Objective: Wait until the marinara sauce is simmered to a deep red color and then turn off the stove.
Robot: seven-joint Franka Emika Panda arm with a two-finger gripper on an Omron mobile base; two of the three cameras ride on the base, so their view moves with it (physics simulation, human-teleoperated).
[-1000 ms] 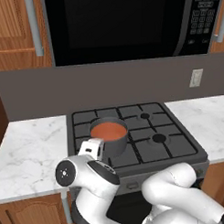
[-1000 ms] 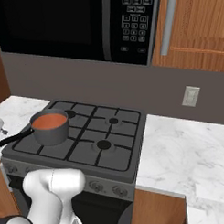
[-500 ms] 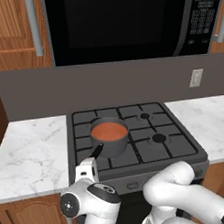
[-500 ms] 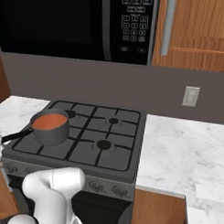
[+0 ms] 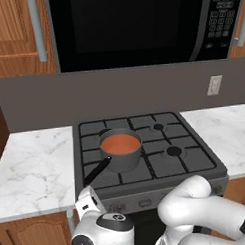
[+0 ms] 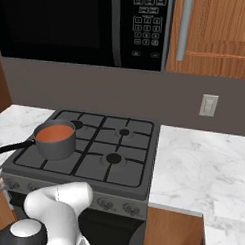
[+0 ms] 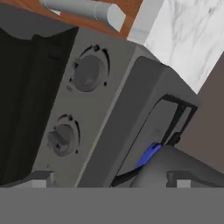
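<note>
Marinara sauce (image 5: 119,143): flat orange-red disc in a small dark saucepan (image 5: 121,157) on the front-left burner of the stove; colour reads more orange than deep red, so by my judgement the simmer may not be finished.
Saucepan handle (image 5: 97,171): long, dark, reaching toward the stove's front-left corner.
Stove (image 5: 190,164): dark grey gas range with black grates, set between two runs of marble tabletop (image 5: 31,172); knobs along its front panel.
Flame: a blue flame (image 7: 148,155) shows under the pan in the hand view, so the burner appears lit.
Knobs: two round knobs (image 7: 87,73) on the front panel, one beside the other, close ahead of the hand camera.
Fingers (image 7: 108,180): spread wide, holding nothing; tips sit low in the hand view, clear of the panel, not touching either knob.
Step in hand: hand lowered to the stove's front-left corner, facing the knobs; waiting or lining up.
Next move: calls for watching the sauce darken, then closing on the knob that serves the front-left burner and turning it; which of the two that is I cannot tell.
Base views: give the sauce colour and pan position.
Hand view: gives the flame and knob detail.
</note>
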